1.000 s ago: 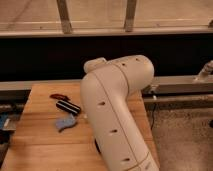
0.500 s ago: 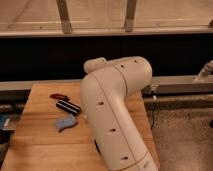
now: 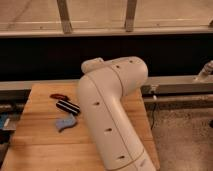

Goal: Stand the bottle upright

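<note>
Over on the table (image 3: 35, 150), couldn't spot the bottle anywhere; most likely tucked behind the arm (image 3: 107, 115), blocking the middle and right of the top. Same story for the gripper: hidden somewhere down past that bulky white arm, so couldn't tell wide, narrow or holding anything. Could only make out the black bar (image 3: 67, 106), plus a reddish thing (image 3: 59, 95) just behind and a blue piece (image 3: 65, 123) just in front, all left of the arm. Checked against a second earlier and half a second earlier: found only a slight difference. Arm a little further left, same three bits in the same spots. Took that to mean no visible progress on standing the bottle up; couldn't call it upright or lying down. Guessed at any grabbing going on out of sight, so wouldn't bet either way.
</note>
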Robot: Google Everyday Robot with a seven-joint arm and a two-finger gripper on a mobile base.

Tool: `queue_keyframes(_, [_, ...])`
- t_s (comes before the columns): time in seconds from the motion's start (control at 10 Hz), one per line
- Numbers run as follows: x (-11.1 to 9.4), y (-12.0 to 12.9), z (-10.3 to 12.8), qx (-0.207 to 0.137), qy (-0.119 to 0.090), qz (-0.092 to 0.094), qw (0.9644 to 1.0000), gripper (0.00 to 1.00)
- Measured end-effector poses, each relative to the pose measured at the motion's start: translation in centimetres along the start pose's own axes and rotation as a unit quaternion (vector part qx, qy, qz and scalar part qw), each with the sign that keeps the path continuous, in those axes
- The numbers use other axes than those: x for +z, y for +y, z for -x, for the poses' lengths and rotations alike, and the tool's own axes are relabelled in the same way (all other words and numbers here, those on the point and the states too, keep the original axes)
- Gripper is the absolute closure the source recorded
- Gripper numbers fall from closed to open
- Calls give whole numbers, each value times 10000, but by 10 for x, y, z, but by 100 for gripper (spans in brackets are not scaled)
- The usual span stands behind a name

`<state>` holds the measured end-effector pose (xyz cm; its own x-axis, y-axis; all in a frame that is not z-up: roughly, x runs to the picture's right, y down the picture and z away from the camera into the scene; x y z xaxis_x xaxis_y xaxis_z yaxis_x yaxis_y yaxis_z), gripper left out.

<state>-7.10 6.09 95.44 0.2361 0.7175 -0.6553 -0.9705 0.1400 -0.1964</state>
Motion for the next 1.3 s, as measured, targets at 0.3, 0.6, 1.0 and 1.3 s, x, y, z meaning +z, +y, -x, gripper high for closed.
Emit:
queue_keyframes(0.3, [-13, -3, 4, -8, -130, -51, 9999, 100])
queue_keyframes(0.6, [-46, -15, 13, 20, -490, -27, 9988, 100])
queue_keyframes(1.0, [-112, -37, 30, 45, -1445, 296, 9890, 100])
queue_keyframes(1.3, [-142, -29, 56, -93, -1711, 180, 9850, 100])
